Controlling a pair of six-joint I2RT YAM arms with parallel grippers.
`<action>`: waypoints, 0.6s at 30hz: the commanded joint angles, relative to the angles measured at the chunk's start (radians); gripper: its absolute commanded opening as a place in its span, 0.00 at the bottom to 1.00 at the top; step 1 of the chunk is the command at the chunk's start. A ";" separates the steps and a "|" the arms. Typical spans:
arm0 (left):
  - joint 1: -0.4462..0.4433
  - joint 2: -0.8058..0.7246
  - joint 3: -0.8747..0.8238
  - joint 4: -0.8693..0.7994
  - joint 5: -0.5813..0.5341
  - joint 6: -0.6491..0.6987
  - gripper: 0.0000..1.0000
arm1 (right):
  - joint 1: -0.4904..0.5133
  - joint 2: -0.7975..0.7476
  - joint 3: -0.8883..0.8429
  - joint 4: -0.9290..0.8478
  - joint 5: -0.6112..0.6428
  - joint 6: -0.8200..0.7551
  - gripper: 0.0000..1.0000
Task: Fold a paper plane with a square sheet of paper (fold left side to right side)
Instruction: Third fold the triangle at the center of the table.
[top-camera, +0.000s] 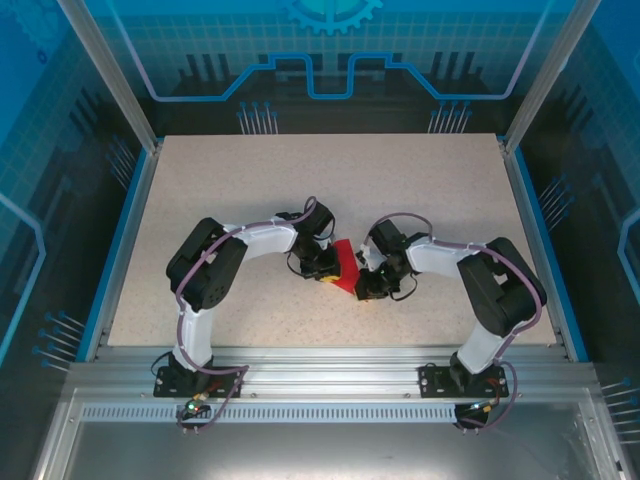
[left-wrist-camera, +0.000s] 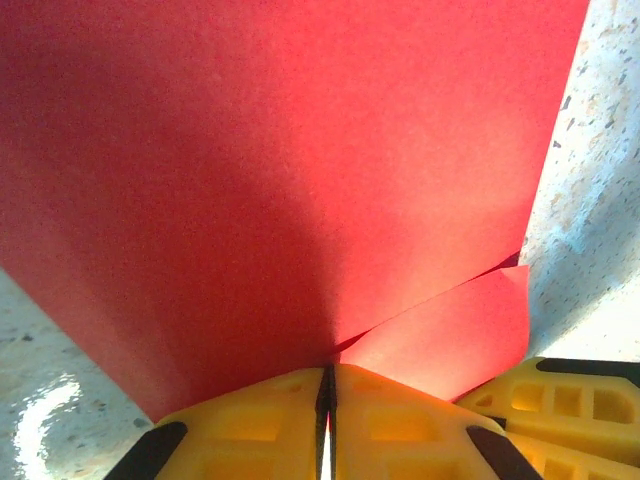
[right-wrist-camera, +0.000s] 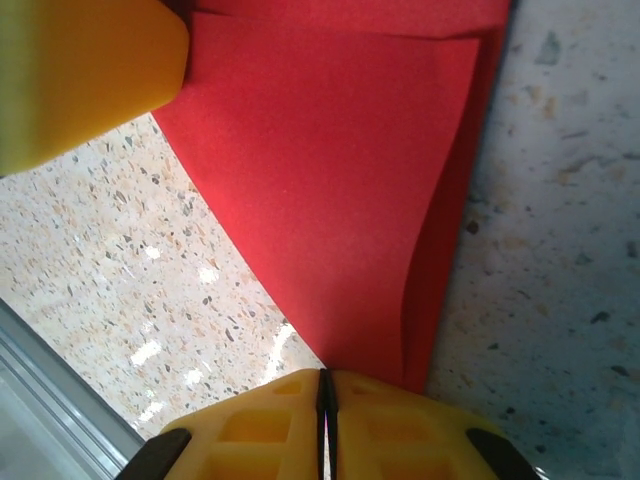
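The square sheet of paper (top-camera: 345, 266) is bright red, folded into a smaller creased shape, and lying between the two grippers at the middle of the table. My left gripper (top-camera: 327, 271) is shut on its left side. In the left wrist view the paper (left-wrist-camera: 300, 170) fans out from the closed yellow jaws of the left gripper (left-wrist-camera: 328, 388), with a lower layer (left-wrist-camera: 450, 335) showing to the right. My right gripper (top-camera: 362, 284) is shut on the right side. In the right wrist view the folded paper (right-wrist-camera: 330, 180) runs into the closed jaws of the right gripper (right-wrist-camera: 325, 388).
The speckled beige table (top-camera: 300, 180) has blue rims on the left and right, and an aluminium rail (top-camera: 330, 365) runs along the near edge. A yellow finger of the left gripper (right-wrist-camera: 80, 75) shows close by in the right wrist view. A finger of the right gripper (left-wrist-camera: 575, 400) shows in the left wrist view.
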 joint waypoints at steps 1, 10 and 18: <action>-0.007 0.058 -0.010 -0.046 -0.099 0.008 0.13 | -0.032 -0.032 -0.020 0.002 -0.035 0.018 0.11; -0.006 0.058 -0.006 -0.049 -0.100 0.009 0.13 | -0.052 -0.047 -0.022 0.006 -0.079 0.015 0.11; -0.006 0.055 -0.003 -0.052 -0.100 0.012 0.14 | -0.058 0.004 -0.025 -0.020 -0.006 0.026 0.11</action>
